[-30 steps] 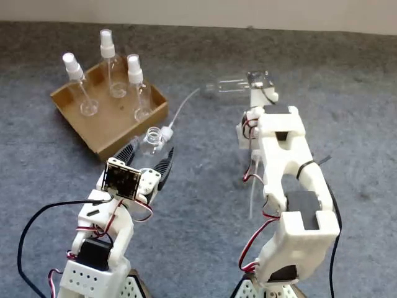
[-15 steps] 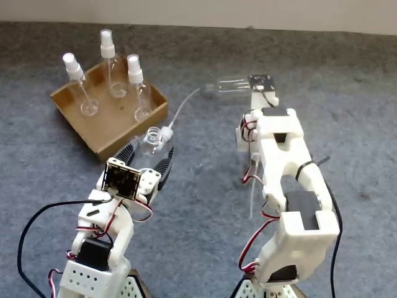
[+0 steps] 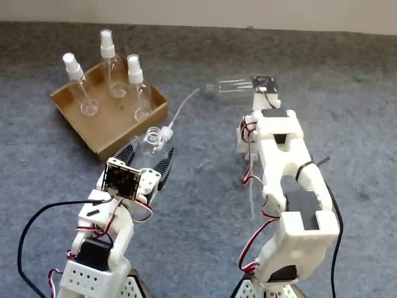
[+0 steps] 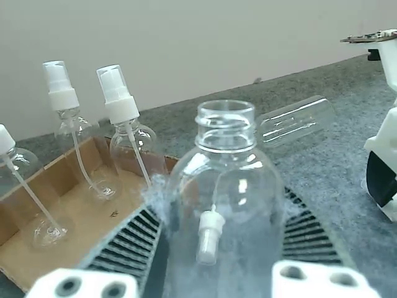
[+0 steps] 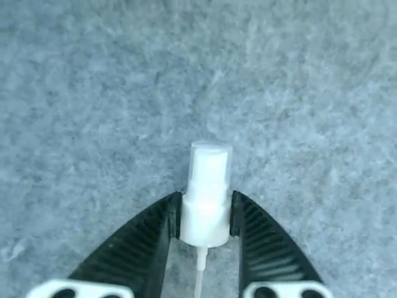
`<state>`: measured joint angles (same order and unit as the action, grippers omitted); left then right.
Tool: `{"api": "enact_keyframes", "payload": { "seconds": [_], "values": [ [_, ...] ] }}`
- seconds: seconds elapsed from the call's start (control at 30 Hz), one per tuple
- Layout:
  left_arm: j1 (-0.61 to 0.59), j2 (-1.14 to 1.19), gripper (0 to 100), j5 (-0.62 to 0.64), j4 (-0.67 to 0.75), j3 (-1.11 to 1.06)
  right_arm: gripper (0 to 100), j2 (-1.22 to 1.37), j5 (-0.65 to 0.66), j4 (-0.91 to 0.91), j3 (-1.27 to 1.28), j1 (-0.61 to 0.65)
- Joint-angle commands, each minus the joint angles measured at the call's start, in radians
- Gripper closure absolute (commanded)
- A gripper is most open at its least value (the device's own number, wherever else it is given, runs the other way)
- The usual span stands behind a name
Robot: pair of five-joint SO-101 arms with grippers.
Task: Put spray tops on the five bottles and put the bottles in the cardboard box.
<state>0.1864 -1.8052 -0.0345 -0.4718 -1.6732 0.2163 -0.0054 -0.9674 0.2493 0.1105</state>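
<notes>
My left gripper (image 3: 151, 149) is shut on an upright clear bottle (image 3: 152, 138) with a bare neck (image 4: 224, 119), just in front of the cardboard box (image 3: 110, 127). Three bottles with spray tops (image 3: 134, 67) stand in the box. A loose spray top (image 3: 167, 131) lies on the carpet beside the held bottle, its tube pointing away. Another bare bottle (image 3: 229, 85) lies on its side farther back. My right gripper (image 5: 205, 214) is closing on a white spray top (image 5: 206, 192) above the carpet. Its thin tube (image 3: 251, 189) runs back under the right arm.
Grey carpet (image 3: 205, 180) covers the whole table. The right arm's white body (image 3: 282, 161) stretches over the middle right. A pale wall (image 4: 186, 43) rises behind the box. Open carpet lies between the two arms and at the far right.
The right arm's wrist has shifted slightly to the right and nearer. The left arm and the bottles have not moved.
</notes>
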Motion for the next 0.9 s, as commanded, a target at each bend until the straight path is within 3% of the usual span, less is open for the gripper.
{"api": "enact_keyframes", "payload": {
  "seconds": [0.0,0.33,0.6,0.87],
  "values": [
    [0.015,-0.008,91,-0.012,-0.005,-0.022,90.9,-0.005,-0.009,0.015,-0.002,0.007],
    [0.015,-0.008,91,-0.012,-0.005,-0.022,83.7,-0.005,-0.002,0.018,0.047,0.01],
    [0.015,-0.008,91,-0.012,-0.005,-0.022,83.7,-0.005,0.0,0.019,0.048,0.012],
    [0.016,-0.008,91,-0.011,-0.005,-0.022,97.8,-0.016,0.0,0.015,0.041,0.005]
  ]
}}
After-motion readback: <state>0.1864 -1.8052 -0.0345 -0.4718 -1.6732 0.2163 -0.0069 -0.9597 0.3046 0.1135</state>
